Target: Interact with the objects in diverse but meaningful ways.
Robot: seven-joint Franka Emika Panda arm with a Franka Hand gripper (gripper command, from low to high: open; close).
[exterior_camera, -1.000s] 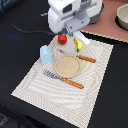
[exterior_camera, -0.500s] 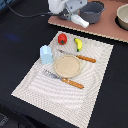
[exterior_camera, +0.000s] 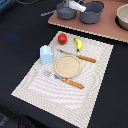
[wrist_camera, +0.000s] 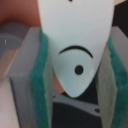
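White elongated piece [wrist_camera: 75, 45] clenched between end effector [wrist_camera: 75, 75] pads, above grey pots [exterior_camera: 92, 12].

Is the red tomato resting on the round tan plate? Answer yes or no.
No: the red tomato sits on the striped placemat beside the yellow banana, apart from the round tan plate.

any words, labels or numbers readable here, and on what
No readable text in either view.
Carton: too blurred to show any print.
White piece between the hand's pads: only a dark arc and dot, no letters.
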